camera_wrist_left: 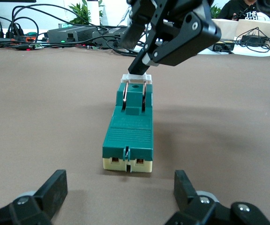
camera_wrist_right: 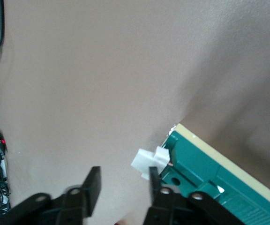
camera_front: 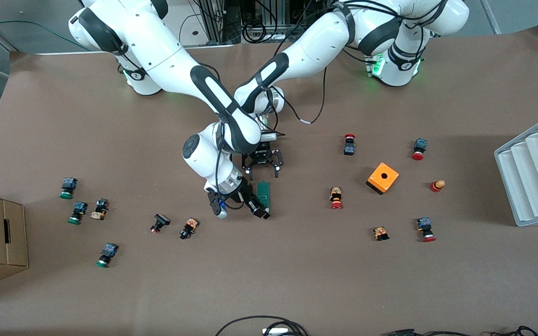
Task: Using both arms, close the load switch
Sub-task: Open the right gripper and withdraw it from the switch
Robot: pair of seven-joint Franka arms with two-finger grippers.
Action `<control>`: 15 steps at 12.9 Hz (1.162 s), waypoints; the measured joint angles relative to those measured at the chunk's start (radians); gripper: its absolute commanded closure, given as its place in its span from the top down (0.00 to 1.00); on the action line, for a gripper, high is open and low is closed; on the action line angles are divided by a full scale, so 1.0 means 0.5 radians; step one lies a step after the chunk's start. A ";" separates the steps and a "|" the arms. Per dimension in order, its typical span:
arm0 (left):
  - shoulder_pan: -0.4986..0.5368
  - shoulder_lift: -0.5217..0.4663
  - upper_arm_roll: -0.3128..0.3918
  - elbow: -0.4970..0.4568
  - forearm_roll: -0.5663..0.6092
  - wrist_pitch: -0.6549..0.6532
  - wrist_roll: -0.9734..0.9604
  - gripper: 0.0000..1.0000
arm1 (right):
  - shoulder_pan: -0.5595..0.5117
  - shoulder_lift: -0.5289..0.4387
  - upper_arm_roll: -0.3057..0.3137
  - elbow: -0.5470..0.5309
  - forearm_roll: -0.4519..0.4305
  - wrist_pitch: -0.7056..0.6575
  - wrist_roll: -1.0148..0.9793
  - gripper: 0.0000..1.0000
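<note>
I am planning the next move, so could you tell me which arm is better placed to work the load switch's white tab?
Probably the right: the right gripper sits open at the white tab of the load switch. The left gripper, open, hovers at its other end.

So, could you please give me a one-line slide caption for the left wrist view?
Open left tool low before the green load switch, right tool at its white tab.

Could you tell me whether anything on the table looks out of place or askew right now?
Nothing looks damaged or spilled. Many of the small push buttons lie tipped on their sides, scattered around the load switch.
</note>
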 measured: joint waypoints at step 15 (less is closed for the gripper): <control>-0.002 0.003 0.000 0.001 0.005 -0.007 -0.003 1.00 | -0.042 -0.439 -0.003 -0.049 0.000 -0.238 0.076 1.00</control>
